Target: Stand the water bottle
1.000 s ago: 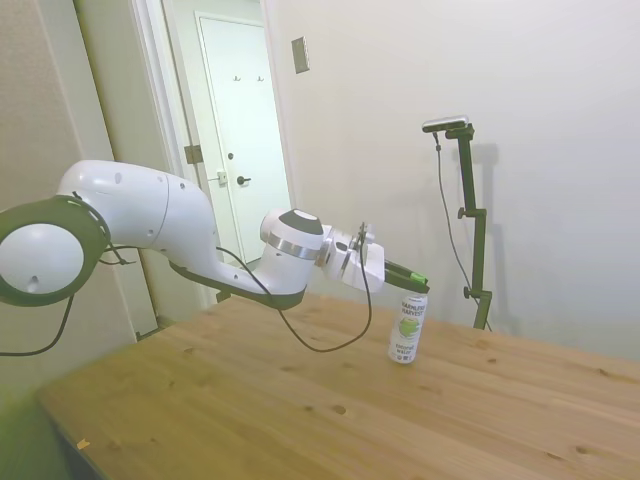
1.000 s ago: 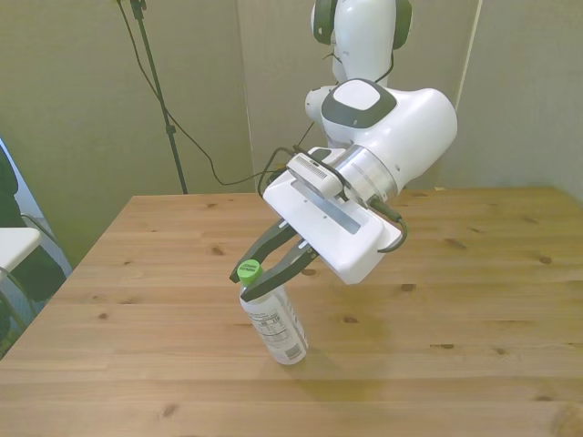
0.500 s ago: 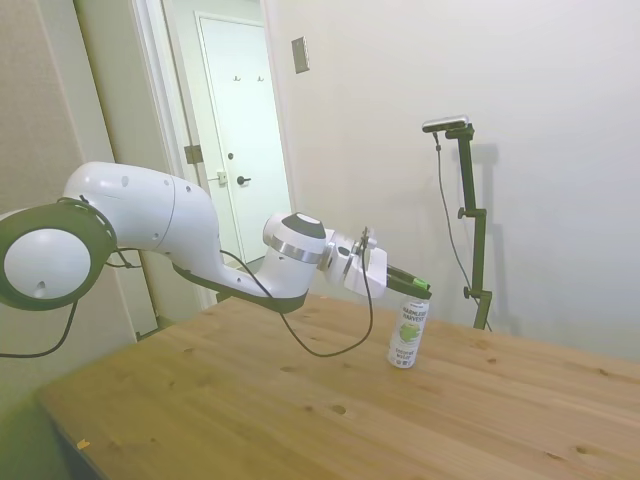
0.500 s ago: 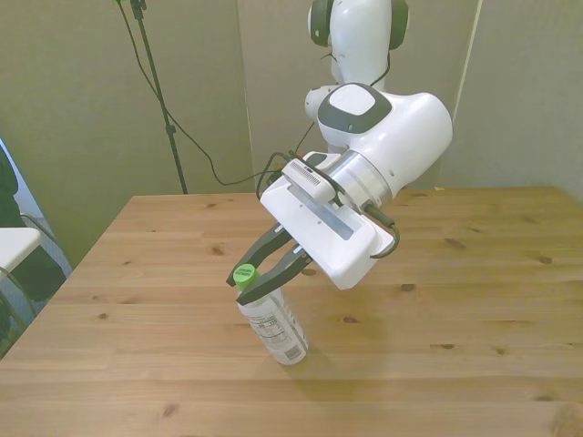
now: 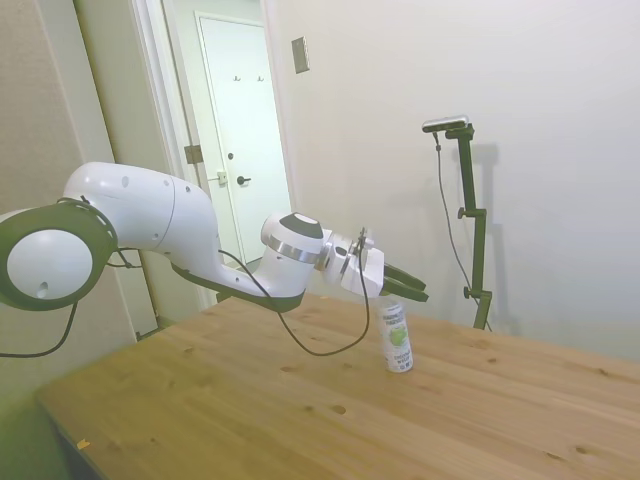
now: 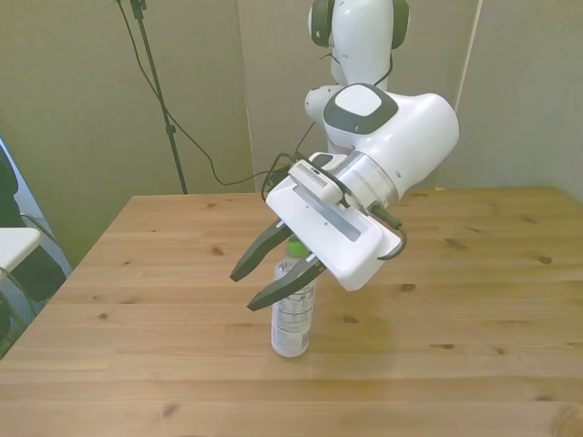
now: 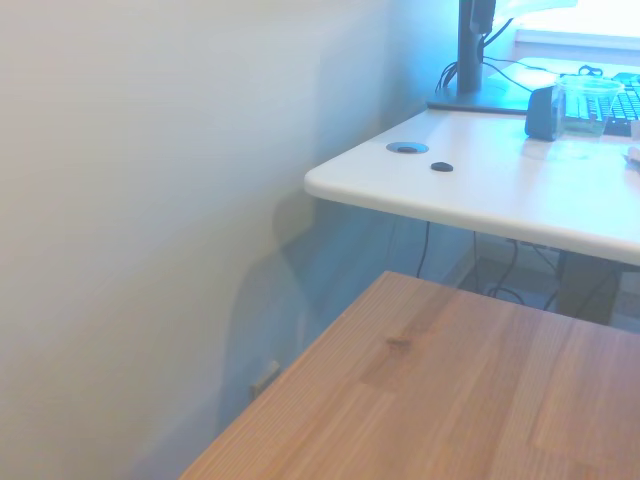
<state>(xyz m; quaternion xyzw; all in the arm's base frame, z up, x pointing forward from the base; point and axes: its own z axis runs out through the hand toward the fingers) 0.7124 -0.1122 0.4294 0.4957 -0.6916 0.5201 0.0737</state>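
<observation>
Since the gripper [image 6: 262,284] has its two dark fingers spread wide with nothing between them, the bottle [image 6: 293,314] stands on its own on the table [image 6: 137,291]. Going left to right in the front view, the fingertips come first, pointing down and out past the bottle's shoulder; the bottle sits just behind and below them, upright or very nearly so, its green cap [image 6: 295,248] tucked under the white gripper body. In the side view the bottle [image 5: 397,340] stands just under the open fingers of the gripper [image 5: 419,291], apart from them.

It looks light, likely empty or nearly so, with thin clear walls that would dent under a hard squeeze and a smooth label that could slip. Tall on a narrow base, it should tip at a slight nudge. The firmest hold is probably the neck just under the cap, or the upper body with a gentle pinch.
</observation>
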